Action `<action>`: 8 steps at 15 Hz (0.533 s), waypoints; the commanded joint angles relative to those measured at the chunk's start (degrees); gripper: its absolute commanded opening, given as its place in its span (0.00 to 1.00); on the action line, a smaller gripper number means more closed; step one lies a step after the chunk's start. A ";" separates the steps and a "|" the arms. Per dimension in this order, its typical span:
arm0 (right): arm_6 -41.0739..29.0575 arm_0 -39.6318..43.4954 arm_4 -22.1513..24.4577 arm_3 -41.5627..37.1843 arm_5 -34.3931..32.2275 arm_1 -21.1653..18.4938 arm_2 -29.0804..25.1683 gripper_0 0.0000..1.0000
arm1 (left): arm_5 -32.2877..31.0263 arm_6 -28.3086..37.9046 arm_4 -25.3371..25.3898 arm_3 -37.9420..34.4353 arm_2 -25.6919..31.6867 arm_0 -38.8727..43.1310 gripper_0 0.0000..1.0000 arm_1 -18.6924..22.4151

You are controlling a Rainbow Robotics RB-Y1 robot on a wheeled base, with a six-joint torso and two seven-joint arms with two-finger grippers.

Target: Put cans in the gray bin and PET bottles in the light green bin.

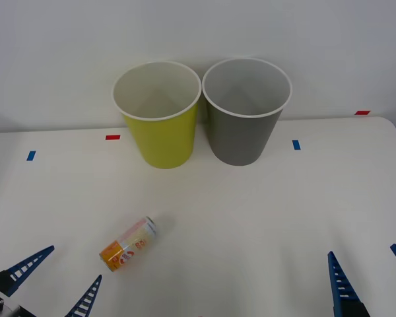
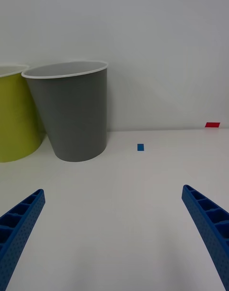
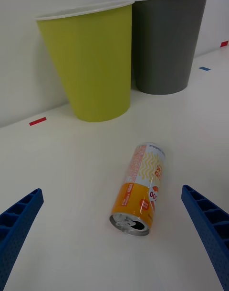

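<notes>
Here we take the small drink can [image 1: 129, 244], orange at one end with a white-pink label and a silver top, as our landmark; it lies on its side on the white table [image 1: 251, 218].

Furthest left, near and just to the left of the can, is our left gripper [image 1: 51, 281], its blue ribbed fingers spread wide with nothing between them. In the left wrist view the can [image 3: 140, 188] lies ahead of this gripper [image 3: 114, 243], between the lines of the two open fingers but not touching either. Its long axis runs roughly away from the gripper, slightly slanted, with the orange end and its opened top nearest the fingers and the pale end pointing toward the bins.

Beyond the can, well apart from it, stands the tall round yellow-green bin [image 1: 160, 119] with a white rim. Just beside that bin, further right, stands the matching dark gray bin [image 1: 245, 115], the can's target.

Far right of the can, well apart from it, our right gripper [image 1: 369, 274] is well above the table, fingers also wide open and empty.

We judge the left arm much nearer, so it should reach forward and close across the can's narrow width.
</notes>
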 commanded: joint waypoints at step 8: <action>0.00 0.00 0.00 0.00 0.00 0.00 0.00 1.00 | 20.76 0.63 0.36 -5.66 -4.00 -12.20 1.00 7.28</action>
